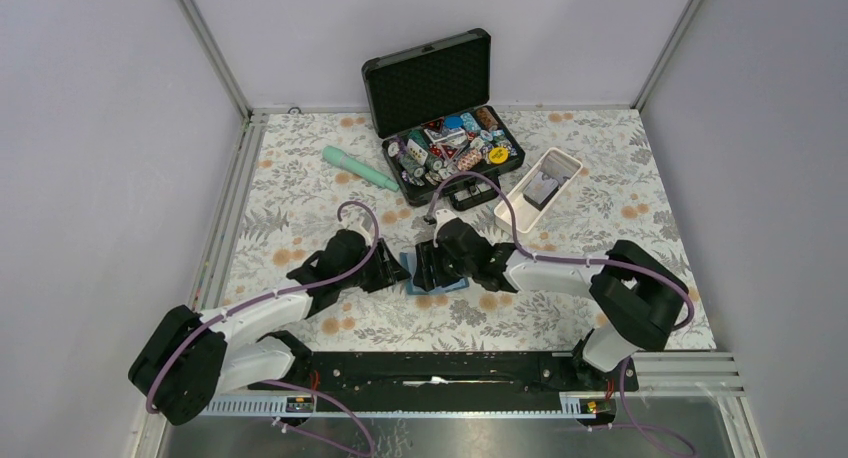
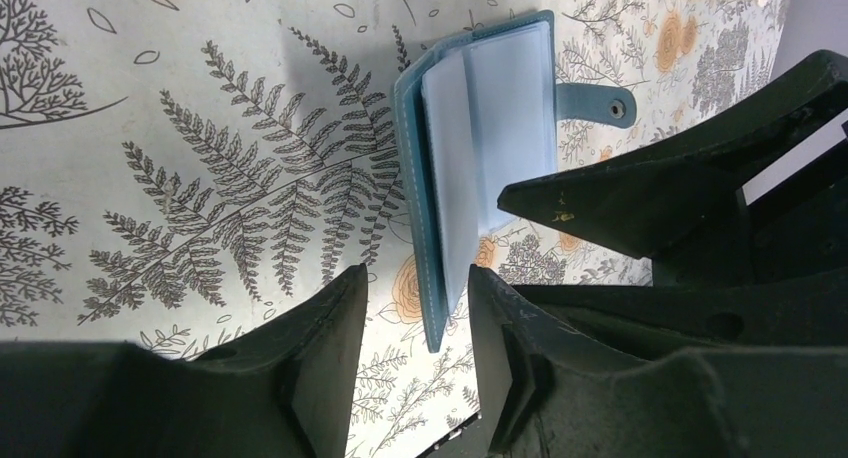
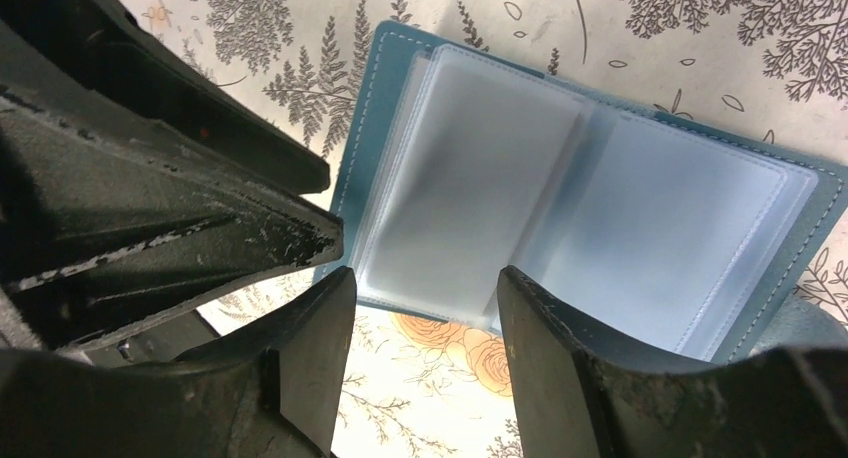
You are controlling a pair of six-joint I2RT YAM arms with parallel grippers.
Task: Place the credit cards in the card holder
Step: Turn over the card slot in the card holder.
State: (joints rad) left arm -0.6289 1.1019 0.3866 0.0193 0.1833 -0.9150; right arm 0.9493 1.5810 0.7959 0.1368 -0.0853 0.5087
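Black fingers point(image 2: 330, 368) of the left gripper point(image 2: 415, 278) stand apart right up front, straddling the near edge of the card holder point(image 2: 500, 108) without clamping it! Right gripper point(image 3: 425, 278) hangs over the clear sleeves with its jaws parted too, gripping nothing. That holder lies open on the floral table point(image 2: 200, 128), right between both grippers

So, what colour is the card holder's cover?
The card holder is teal blue; best in right wrist view.
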